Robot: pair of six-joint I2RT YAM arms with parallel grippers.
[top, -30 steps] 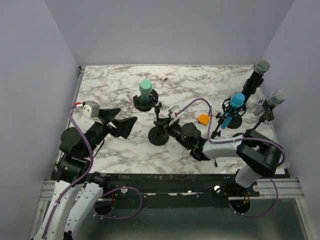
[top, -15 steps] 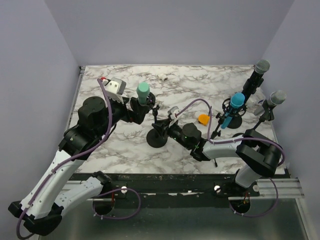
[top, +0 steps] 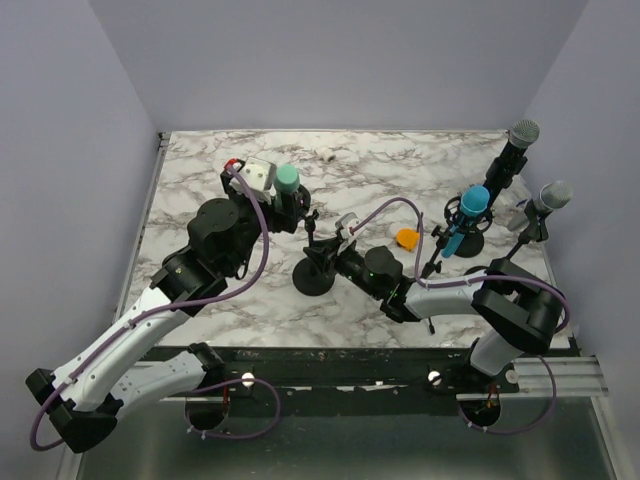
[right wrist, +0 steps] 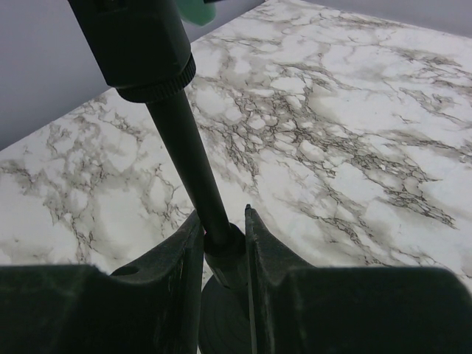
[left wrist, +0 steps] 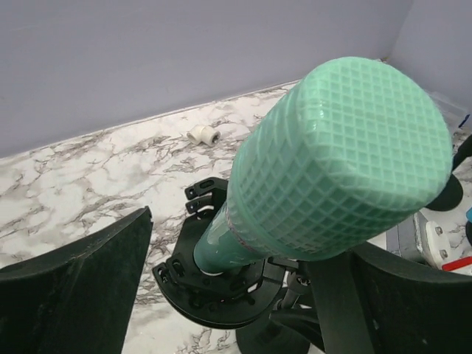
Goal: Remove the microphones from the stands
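The green microphone (top: 288, 180) stands upright in a black shock mount (left wrist: 214, 287) on a black stand (top: 314, 276). My left gripper (top: 284, 208) is open. Its two fingers (left wrist: 74, 295) stand on either side of the microphone's body (left wrist: 332, 162), apart from it. My right gripper (top: 336, 262) is shut on the stand's pole (right wrist: 193, 158) well above the round base, with both jaws pressed against it (right wrist: 223, 236).
A blue microphone (top: 474, 203) and two grey microphones (top: 522, 135) (top: 553, 195) stand on their own stands at the right. An orange object (top: 407, 238) lies mid-table. A small white fitting (top: 327, 155) lies near the back wall.
My left arm has swung from the near left side up to the green microphone, and its open jaws now straddle it. The right gripper stays shut on the pole.
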